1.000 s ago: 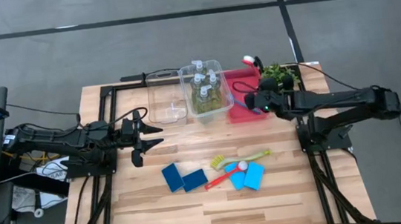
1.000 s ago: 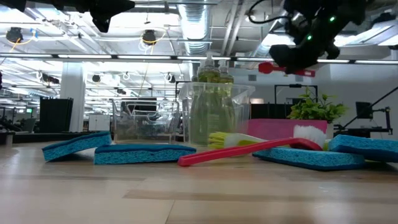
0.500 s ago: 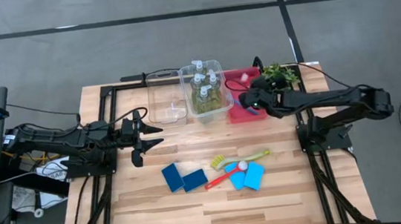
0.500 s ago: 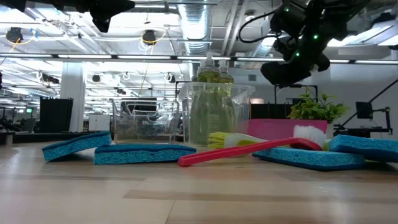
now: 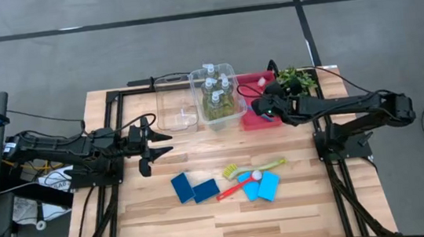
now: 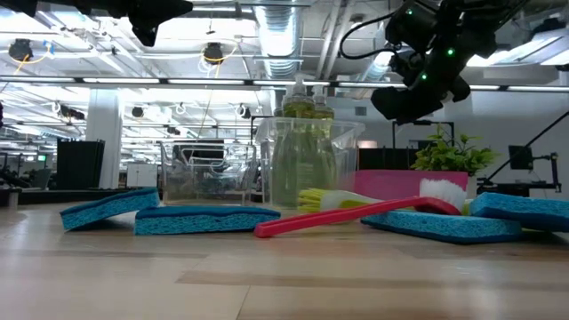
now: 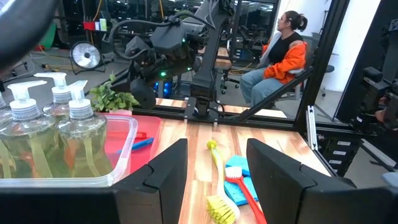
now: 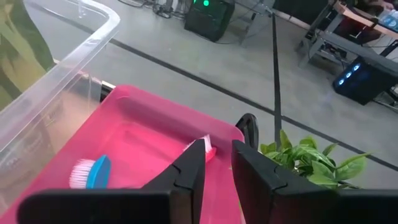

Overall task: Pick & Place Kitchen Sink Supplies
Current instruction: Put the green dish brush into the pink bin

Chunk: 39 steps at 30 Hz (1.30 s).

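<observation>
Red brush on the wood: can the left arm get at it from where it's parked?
Probably yes. The left gripper hangs open over bare table, and the red brush lies in the open; only the dark blue sponges sit roughly between, low and flat.

Counts: 4 soap bottles (image 5: 214, 89) in one clear bin (image 5: 233, 113); a second clear bin (image 5: 167, 123) beside it. 4 blue sponges on the table: 2 dark (image 5: 192, 188), 2 lighter (image 5: 261, 187). 4 brushes: red (image 5: 236, 185) and yellow (image 5: 258, 166) on the table, a blue one (image 8: 93, 172) and a red one (image 8: 207, 149) in the red tray (image 8: 140, 134). 1 plant (image 5: 296, 79). 2 arms.
</observation>
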### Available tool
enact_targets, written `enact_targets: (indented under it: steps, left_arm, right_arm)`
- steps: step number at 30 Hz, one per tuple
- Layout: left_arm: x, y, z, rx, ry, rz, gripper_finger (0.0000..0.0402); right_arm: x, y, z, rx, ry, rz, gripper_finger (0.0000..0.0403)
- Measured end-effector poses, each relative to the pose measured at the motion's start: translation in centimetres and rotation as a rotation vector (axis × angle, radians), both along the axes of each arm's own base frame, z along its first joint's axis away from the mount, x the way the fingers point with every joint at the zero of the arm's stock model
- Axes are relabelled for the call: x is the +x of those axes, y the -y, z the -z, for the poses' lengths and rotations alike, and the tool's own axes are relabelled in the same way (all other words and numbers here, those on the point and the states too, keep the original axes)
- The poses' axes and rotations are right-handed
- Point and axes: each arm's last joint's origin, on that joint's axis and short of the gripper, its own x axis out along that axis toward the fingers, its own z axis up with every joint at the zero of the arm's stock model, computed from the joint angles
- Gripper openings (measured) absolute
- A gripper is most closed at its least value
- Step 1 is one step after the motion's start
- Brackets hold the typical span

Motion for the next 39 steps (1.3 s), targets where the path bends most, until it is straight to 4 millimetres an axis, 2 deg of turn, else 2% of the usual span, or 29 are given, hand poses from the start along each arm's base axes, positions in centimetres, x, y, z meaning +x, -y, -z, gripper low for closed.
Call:
enact_targets:
  steps: [5, 8, 12, 18, 22, 26, 31, 39]
  left_arm:
    - [0.0, 0.0, 0.0, 0.0, 0.0, 0.0, 0.0167]
    - [0.0, 0.0, 0.0, 0.0, 0.0, 0.0, 0.0167]
    - [0.0, 0.0, 0.0, 0.0, 0.0, 0.0, 0.0167]
    - [0.0, 0.0, 0.0, 0.0, 0.0, 0.0, 0.0167]
    - [0.0, 0.0, 0.0, 0.0, 0.0, 0.0, 0.0167]
    - [0.0, 0.0, 0.0, 0.0, 0.0, 0.0, 0.0167]
    - [0.0, 0.0, 0.0, 0.0, 0.0, 0.0, 0.0167]
    - [0.0, 0.0, 0.0, 0.0, 0.0, 0.0, 0.0167]
  right_arm:
    - [0.1, -0.3, 0.0, -0.004, -0.023, -0.028, 0.0072]
    - [0.6, -0.9, -0.4, 0.008, -0.07, -0.128, 0.0072]
    - [1.7, -2.5, -0.9, 0.093, -0.134, -0.441, 0.0072]
    - [2.8, -6.2, -0.6, 0.238, -0.181, -0.991, 0.0072]
    - [3.0, -8.3, -0.6, 0.318, -0.15, -1.205, 0.0071]
    - [3.2, -9.9, -0.3, 0.395, -0.115, -1.255, 0.0071]
    - [4.0, -11.1, 1.1, 0.435, -0.178, -1.284, 0.0071]
    - [5.6, -11.6, 3.5, 0.471, -0.249, -1.284, 0.0071]
